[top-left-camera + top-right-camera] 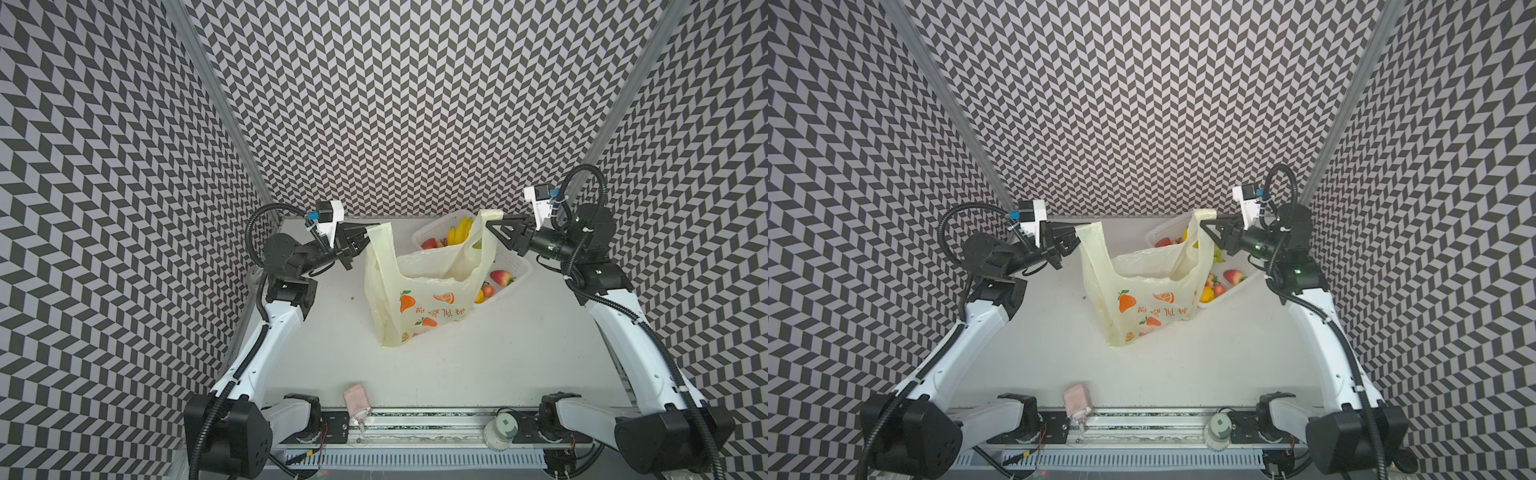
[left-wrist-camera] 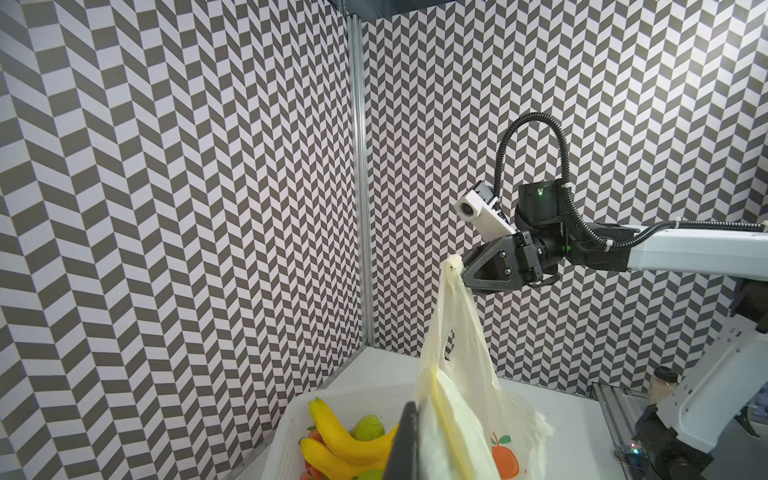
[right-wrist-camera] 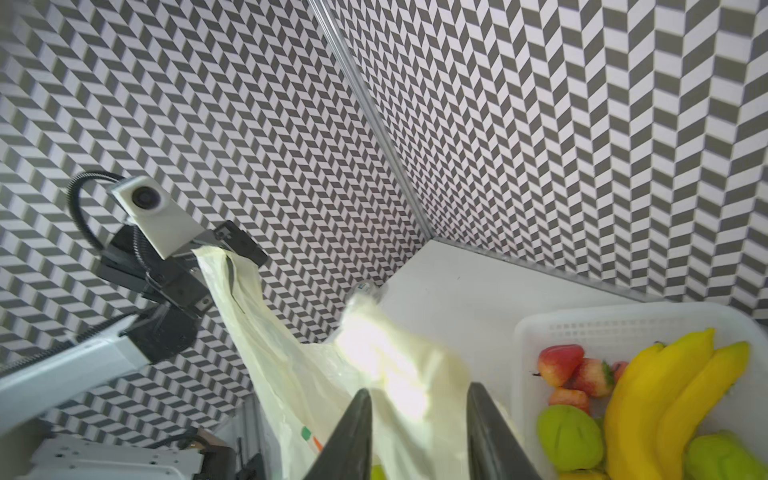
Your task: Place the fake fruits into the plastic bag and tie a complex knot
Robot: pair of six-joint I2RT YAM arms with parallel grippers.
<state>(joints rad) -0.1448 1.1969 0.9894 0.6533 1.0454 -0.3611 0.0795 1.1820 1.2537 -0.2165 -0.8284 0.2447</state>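
My left claw point(image 1: 368, 235) is pressed tight on the bag's left handle point(image 1: 380, 232). The bag point(image 1: 428, 299) is thin, pale yellow and see-through, printed with orange fruits and lettering. It stands upright in the middle of the table point(image 1: 498, 353), long axis vertical, mouth gaping upward, handles drawn out to either side. Behind it, bananas point(image 1: 459, 230) and strawberries point(image 1: 500, 277) lie in the white basket point(image 1: 521, 270). My right claw point(image 1: 494, 221) is spread, with the right handle point(image 1: 488, 216) draped over its upper finger.
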